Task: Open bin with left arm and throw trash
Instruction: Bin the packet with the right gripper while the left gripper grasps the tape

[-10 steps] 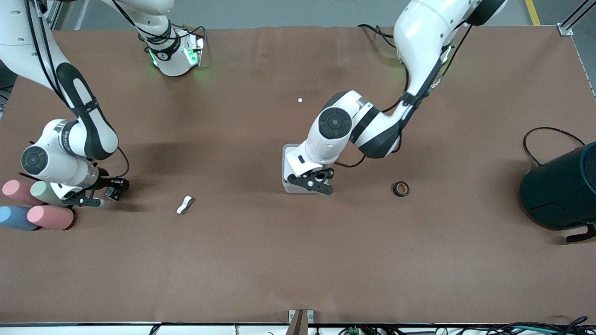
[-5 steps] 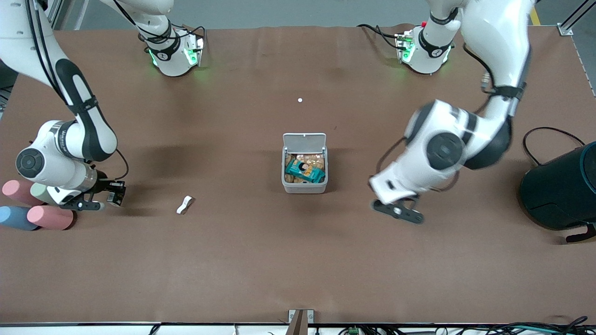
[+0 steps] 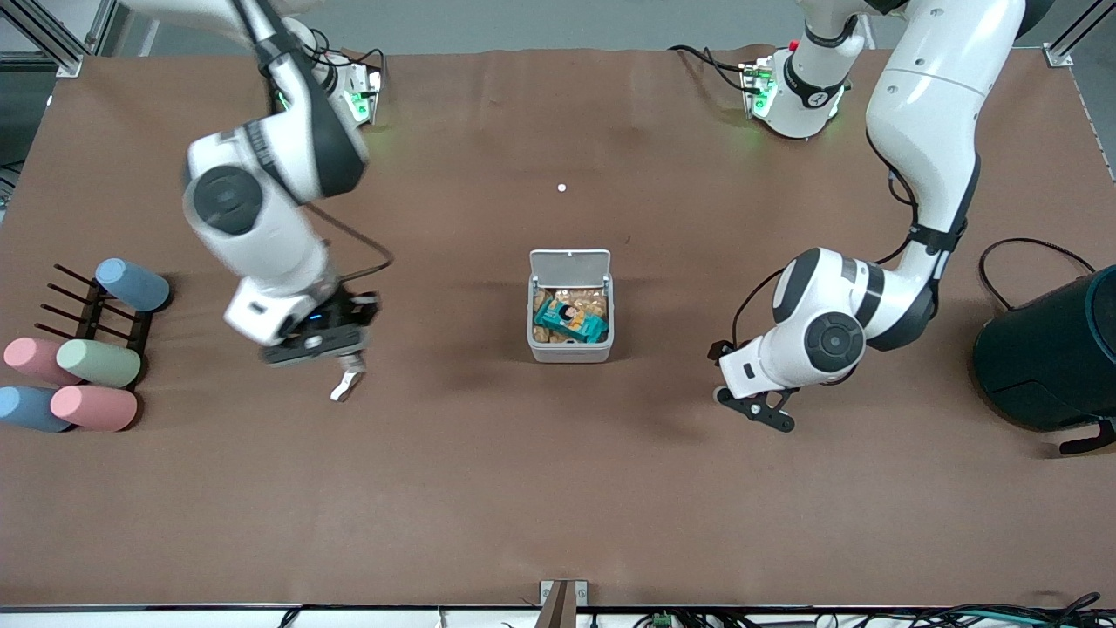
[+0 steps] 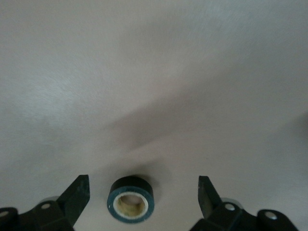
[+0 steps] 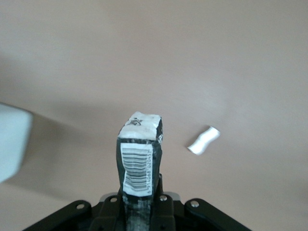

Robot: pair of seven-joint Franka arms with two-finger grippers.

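With the bin [image 3: 570,307] open, the left gripper [image 4: 142,199] is hovering, jaws wide, over the stiff, light tape ring [image 4: 130,198], while the right gripper [image 5: 138,204] is clamping the packet [image 5: 139,156].

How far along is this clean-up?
The bin stands open with wrappers inside. The right gripper, above the white scrap, is shut on the black packet. The left gripper is open around the tape ring. All three items are not yet binned.

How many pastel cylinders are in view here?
5. One blue sits on the black rack; pink, green, blue and pink cluster nearer the front camera.
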